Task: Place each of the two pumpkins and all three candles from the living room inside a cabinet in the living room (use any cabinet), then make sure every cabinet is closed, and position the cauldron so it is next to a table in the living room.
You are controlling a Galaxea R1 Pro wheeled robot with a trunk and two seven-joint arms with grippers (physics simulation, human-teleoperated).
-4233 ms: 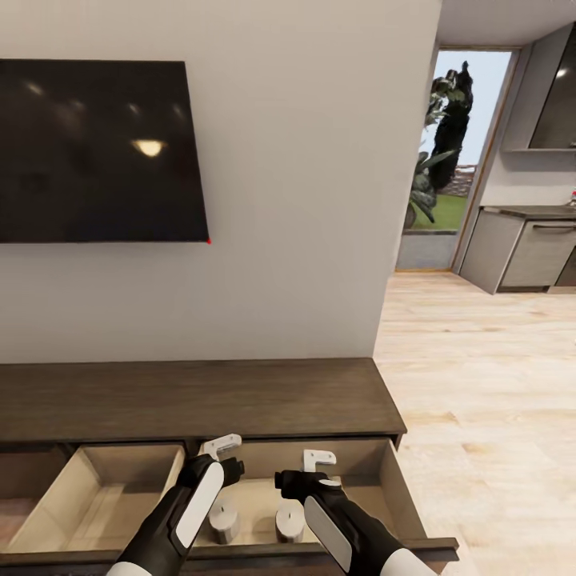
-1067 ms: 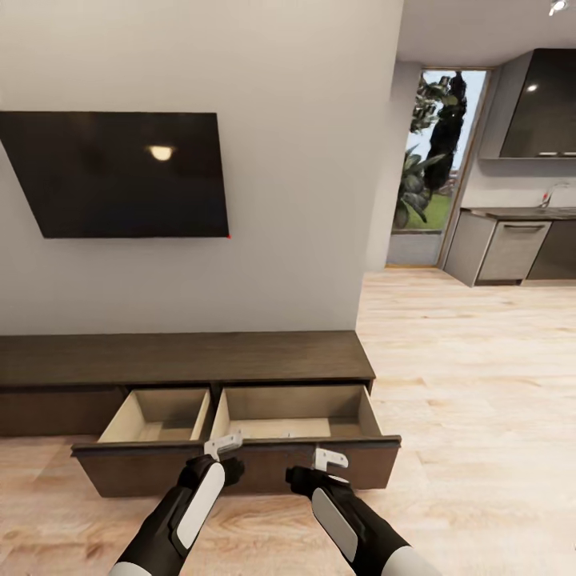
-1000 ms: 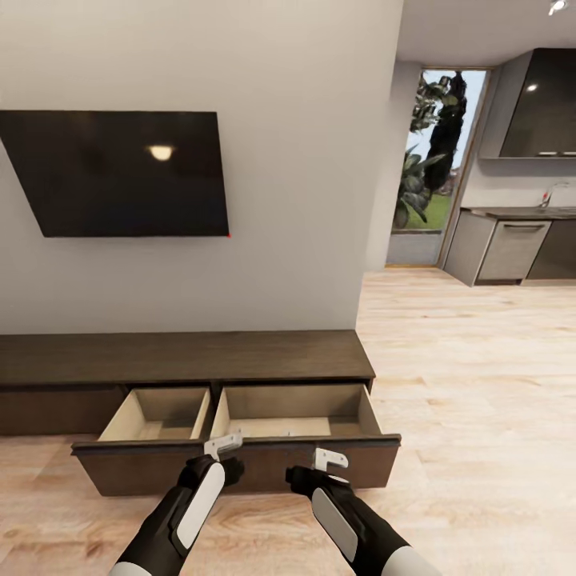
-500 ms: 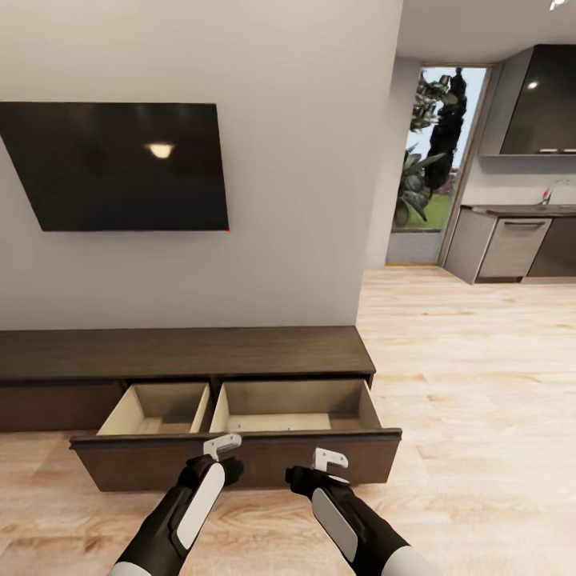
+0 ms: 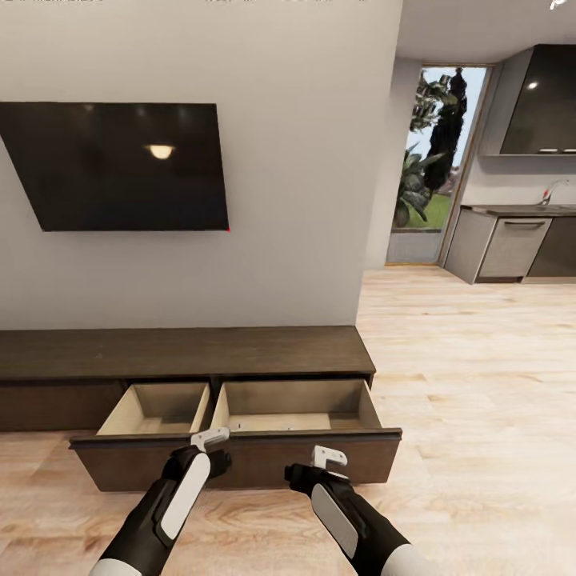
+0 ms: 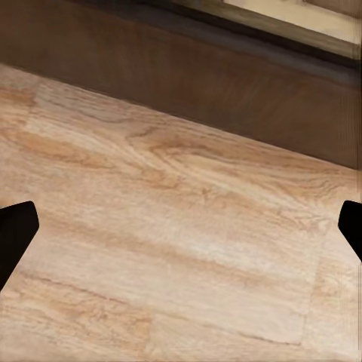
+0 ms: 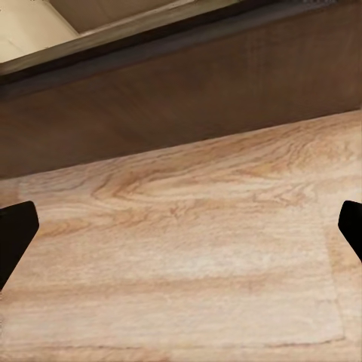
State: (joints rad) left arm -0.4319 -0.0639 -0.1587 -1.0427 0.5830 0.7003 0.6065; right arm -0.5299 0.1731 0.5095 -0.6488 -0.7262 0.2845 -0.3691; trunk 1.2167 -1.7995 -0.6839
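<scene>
Both my jaws spread and empty, I'd push the cabinet [image 5: 240, 356]'s stiff, heavy open drawer fronts [image 5: 240, 460] flat-on, since they're handle-less.

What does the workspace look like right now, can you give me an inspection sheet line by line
Surface: pale wood floor under both arms.
Job's things: cabinet with two drawers pulled out, left drawer and right drawer; the right one holds white candles.
Clutter: nothing seen.
Grippers: left gripper and right gripper both open and empty, in front of the drawer fronts.
Cables: nothing seen.
Surroundings: wall television, kitchen units, glass door with plants.
</scene>
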